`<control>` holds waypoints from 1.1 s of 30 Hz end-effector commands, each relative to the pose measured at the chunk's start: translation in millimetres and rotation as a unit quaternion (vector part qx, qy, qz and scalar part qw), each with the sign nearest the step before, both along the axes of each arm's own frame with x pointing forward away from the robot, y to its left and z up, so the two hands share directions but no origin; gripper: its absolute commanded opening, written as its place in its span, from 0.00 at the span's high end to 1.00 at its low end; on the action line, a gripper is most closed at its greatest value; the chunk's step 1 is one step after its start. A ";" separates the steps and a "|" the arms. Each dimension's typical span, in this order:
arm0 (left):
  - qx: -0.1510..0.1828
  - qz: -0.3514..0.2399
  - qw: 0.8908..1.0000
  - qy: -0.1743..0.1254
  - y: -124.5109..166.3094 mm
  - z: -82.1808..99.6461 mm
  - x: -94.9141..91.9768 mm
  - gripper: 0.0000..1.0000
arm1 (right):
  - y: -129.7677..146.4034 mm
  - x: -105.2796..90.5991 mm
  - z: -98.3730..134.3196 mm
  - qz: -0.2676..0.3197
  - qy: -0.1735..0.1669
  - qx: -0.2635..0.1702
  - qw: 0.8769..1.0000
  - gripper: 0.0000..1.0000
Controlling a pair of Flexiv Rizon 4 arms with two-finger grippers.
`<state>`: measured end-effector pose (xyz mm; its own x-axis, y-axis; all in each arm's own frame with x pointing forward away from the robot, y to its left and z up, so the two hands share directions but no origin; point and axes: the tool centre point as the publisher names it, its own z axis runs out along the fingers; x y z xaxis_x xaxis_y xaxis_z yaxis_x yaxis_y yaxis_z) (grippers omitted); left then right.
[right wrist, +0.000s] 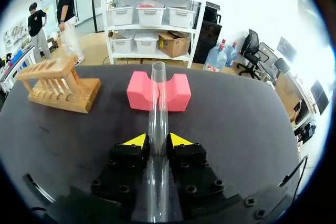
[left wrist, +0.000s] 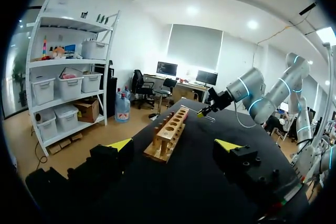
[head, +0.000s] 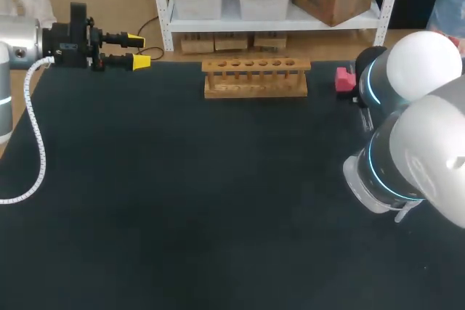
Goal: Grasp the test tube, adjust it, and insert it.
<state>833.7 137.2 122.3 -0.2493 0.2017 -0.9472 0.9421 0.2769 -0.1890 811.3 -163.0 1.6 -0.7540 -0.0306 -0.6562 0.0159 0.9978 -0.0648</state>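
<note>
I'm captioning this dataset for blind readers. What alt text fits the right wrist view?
The right gripper is shut on a clear test tube that points ahead toward a pink foam block. A wooden rack stands beside the block on the dark table.

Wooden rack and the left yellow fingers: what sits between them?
Nothing: the head view shows only bare black table between the rack and the left fingers.

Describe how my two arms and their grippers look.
The left arm is silver-white, with a white coiled cable trailing beside it. The right arm is glossy white and rounded, with glowing blue rings at its joints. The left gripper and right gripper are black and blocky, with yellow wedge tips.
</note>
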 end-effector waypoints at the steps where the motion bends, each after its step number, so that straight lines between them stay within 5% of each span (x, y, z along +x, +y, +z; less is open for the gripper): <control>1: -0.001 0.000 1.000 -0.001 0.3 -1.0 0.0 0.00 | 6.0 -7.3 18.0 -0.013 -0.002 -0.010 1.000 1.00; 18: -0.001 0.000 1.000 -0.001 0.3 -1.0 0.0 0.00 | 61.6 -5.1 77.8 -0.017 -0.008 -0.012 1.000 1.00; 33: -0.001 0.000 1.000 -0.001 0.3 -1.0 0.0 0.00 | 118.5 21.6 78.5 0.029 -0.023 0.017 0.999 1.00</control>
<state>833.7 137.2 122.3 -0.2494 0.2018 -0.9472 0.9421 0.2769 -0.1891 823.9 -46.7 83.2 -0.7142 -0.0504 -0.6981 -0.0324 0.9987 -0.0389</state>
